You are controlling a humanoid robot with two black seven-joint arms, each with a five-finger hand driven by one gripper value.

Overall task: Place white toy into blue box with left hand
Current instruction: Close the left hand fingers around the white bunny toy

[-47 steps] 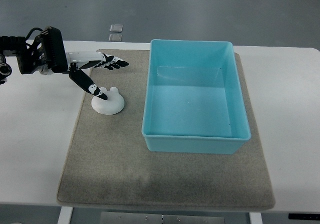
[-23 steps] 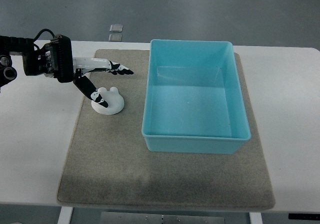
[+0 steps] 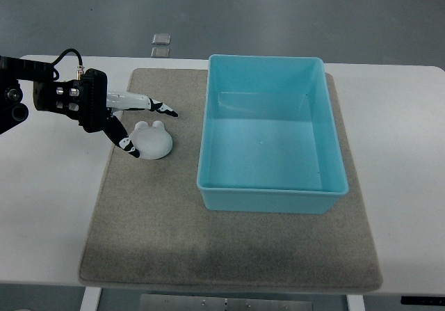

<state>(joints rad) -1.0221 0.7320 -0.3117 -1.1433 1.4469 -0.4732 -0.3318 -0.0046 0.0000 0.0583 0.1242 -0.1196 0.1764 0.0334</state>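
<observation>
The white toy (image 3: 153,142), a small rounded figure with two ears, lies on the grey mat (image 3: 174,227) left of the blue box (image 3: 272,193). My left hand (image 3: 147,129) reaches in from the left edge and straddles the toy's left side. Its fingers (image 3: 154,105) stretch past the toy's far side, and the thumb (image 3: 127,146) points down at its near left edge. The hand is open and I cannot tell if it touches the toy. The blue box is upright with nothing inside. My right hand is out of sight.
The mat covers the middle of a white table (image 3: 403,151). Two small clear squares (image 3: 160,45) lie on the floor beyond the table's far edge.
My left hand has dropped lower and drawn toward the toy, with the thumb sliding from the toy's top down to its near left side. The toy has not moved.
</observation>
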